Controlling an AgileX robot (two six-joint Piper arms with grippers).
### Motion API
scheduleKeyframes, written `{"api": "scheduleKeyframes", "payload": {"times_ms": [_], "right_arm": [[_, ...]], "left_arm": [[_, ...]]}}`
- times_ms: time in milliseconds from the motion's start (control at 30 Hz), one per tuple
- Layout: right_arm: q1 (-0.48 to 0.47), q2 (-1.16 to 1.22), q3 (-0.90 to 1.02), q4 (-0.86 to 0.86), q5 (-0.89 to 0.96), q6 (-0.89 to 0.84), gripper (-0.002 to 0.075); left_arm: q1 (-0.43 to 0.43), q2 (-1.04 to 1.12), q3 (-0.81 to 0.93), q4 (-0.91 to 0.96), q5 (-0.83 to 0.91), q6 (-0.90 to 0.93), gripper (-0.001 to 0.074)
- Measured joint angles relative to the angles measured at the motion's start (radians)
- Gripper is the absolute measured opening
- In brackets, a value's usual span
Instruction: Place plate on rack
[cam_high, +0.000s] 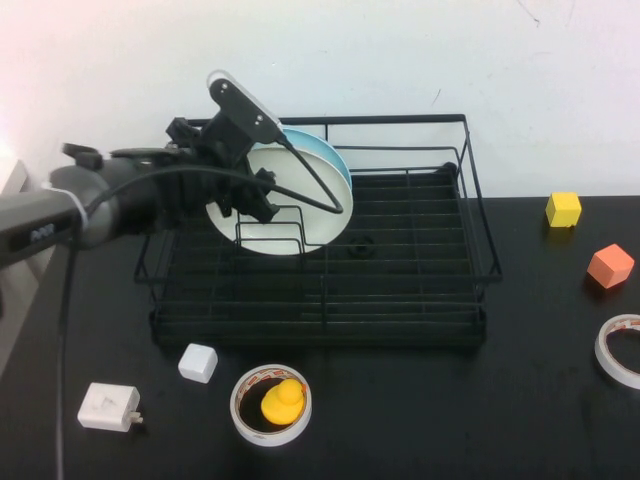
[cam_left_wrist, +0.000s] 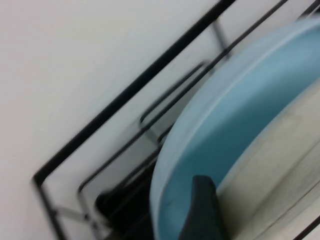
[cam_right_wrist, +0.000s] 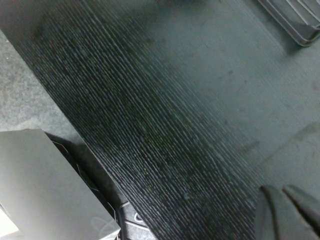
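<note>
The white plate (cam_high: 290, 228) stands upright among the dividers in the left part of the black wire rack (cam_high: 482, 235), right in front of a light blue plate (cam_high: 337, 163). My left gripper (cam_high: 252, 195) reaches in from the left and is open at the white plate's left rim. In the left wrist view one dark finger (cam_left_wrist: 200, 212) lies between the blue plate (cam_left_wrist: 225, 130) and the white plate (cam_left_wrist: 285, 170), with rack wires (cam_left_wrist: 125, 95) behind. My right gripper (cam_right_wrist: 287, 212) is out of the high view; it hovers over the black table, shut and empty.
In front of the rack lie a white cube (cam_high: 198, 362), a white adapter (cam_high: 108, 407) and a yellow duck (cam_high: 283, 400) inside a tape roll. At the right are a yellow cube (cam_high: 563, 209), an orange cube (cam_high: 610, 265) and another tape roll (cam_high: 620, 350).
</note>
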Motion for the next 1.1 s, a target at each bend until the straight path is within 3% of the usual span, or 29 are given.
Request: {"api": "scheduleKeyframes", "payload": {"times_ms": [367, 767, 900, 1100], "right_arm": [[0.000, 0.000, 0.000, 0.000, -0.091, 0.000, -0.0002], [0.000, 0.000, 0.000, -0.022, -0.109, 0.000, -0.0002], [0.000, -0.008, 0.002, -0.093, -0.076, 0.024, -0.0002], [0.000, -0.085, 0.011, -0.230, -0.038, 0.071, -0.0002]], "left_arm": [[-0.099, -0.079, 0.000, -0.024, -0.367, -0.023, 0.0449], [-0.099, -0.306, 0.152, -0.032, -0.409, -0.183, 0.0442], [-0.099, -0.441, 0.228, -0.032, -0.361, -0.267, 0.0359], [-0.099, -0.709, 0.333, -0.032, -0.276, -0.368, 0.0118]]}}
